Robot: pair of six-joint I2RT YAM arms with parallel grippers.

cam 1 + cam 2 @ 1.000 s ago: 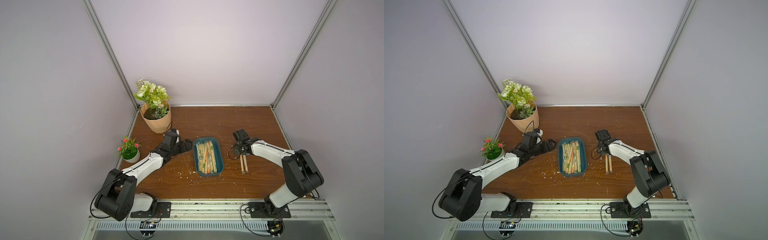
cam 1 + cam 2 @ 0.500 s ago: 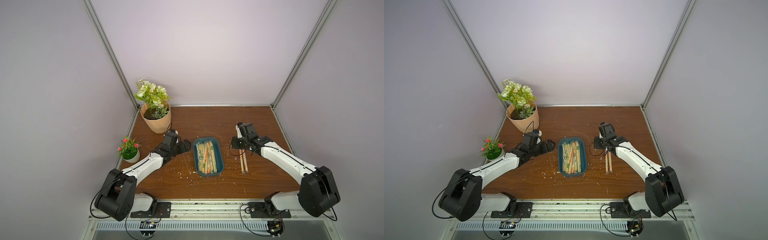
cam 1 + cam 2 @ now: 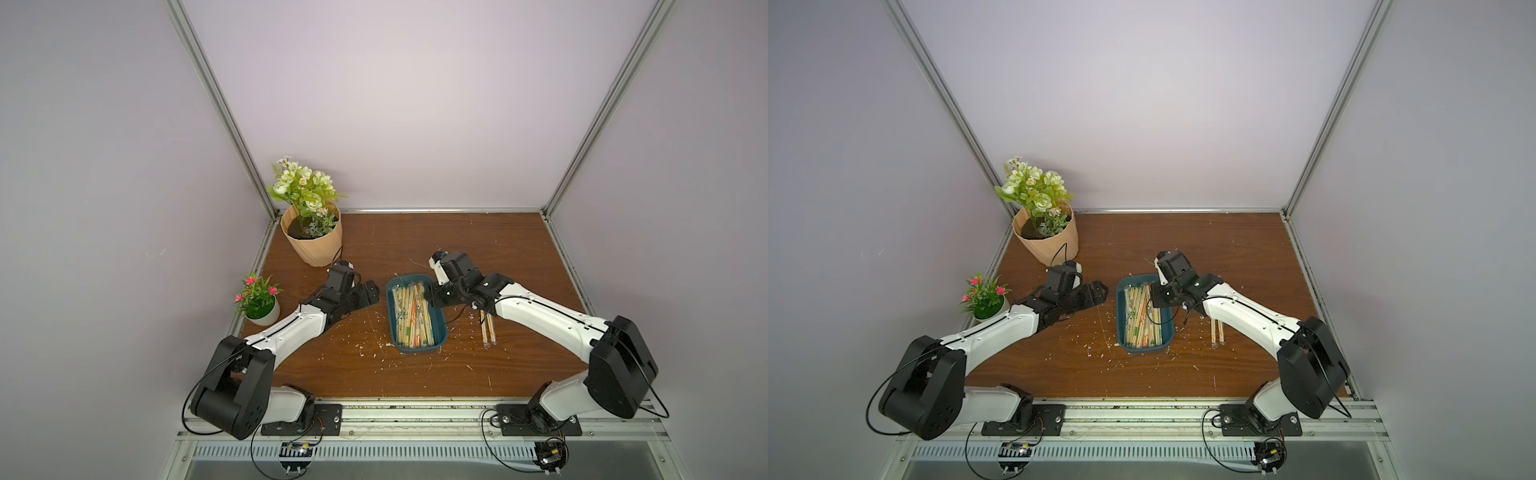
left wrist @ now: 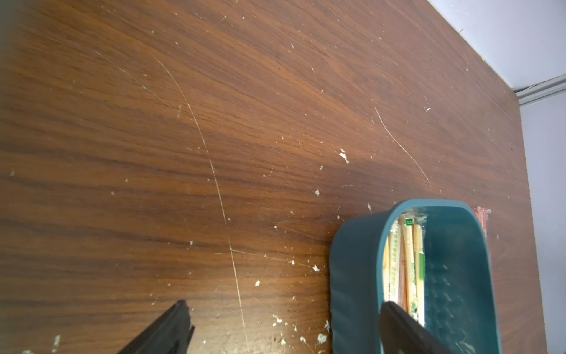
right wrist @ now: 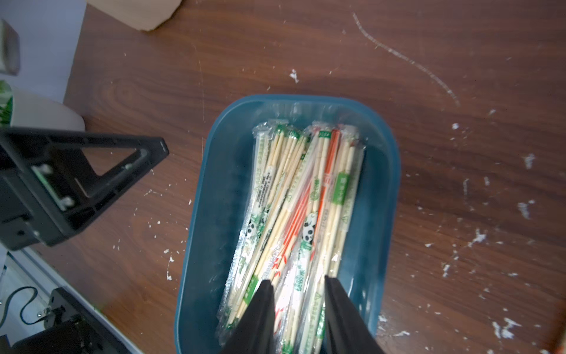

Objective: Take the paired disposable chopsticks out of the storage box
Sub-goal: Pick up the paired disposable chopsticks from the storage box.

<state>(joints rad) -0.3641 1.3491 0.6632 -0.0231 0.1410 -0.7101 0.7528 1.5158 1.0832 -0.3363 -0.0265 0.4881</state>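
my right end effector (image 5: pixel 296 286) narrowly apart astride chopsticks (image 5: pixel 301 196) at the box (image 5: pixel 204 214) far end, to pinch one pair | my left end effector (image 4: pixel 284 306) wide apart just left of box, likely to steady it

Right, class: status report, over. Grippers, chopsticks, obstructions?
Left gripper open, beside the storage box. Right gripper open over the paired disposable chopsticks in it. Two pairs out on the table. Nothing blocking.

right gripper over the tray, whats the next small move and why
Probably lower the right gripper a little into the pile, ready to close on one pair. Its jaws stand apart above one end of the paired disposable chopsticks lying in the storage box, and nothing looks gripped yet. Whether the tips touch the sleeves cannot be told.
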